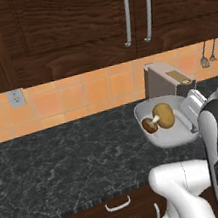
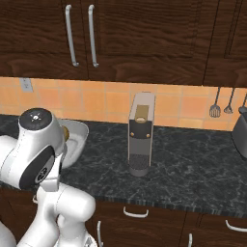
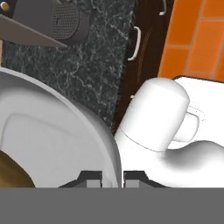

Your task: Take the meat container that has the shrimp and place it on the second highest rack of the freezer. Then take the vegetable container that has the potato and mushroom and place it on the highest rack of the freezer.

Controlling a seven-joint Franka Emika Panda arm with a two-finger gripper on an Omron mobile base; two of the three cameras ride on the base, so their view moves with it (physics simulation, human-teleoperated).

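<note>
**Holding the veggie tub by its rim**

Held above the dark counter (image 1: pixel 64 159), near the tile wall and just beside the grey coffee machine (image 1: pixel 164 78): the white tub (image 1: pixel 179 134). Looks a little tilted. Holds the tan potato (image 1: pixel 164 115) with the small brown mushroom (image 1: pixel 150 124) touching it. Pinched tight on the tub's rim in the hand view: the gripper (image 3: pixel 112 179), one tip inside the wall, one outside.

Best to lift slow and keep the tub flat, so nothing rolls out. Good to stay clear of the coffee machine. Then off to the freezer's top shelf.
</note>
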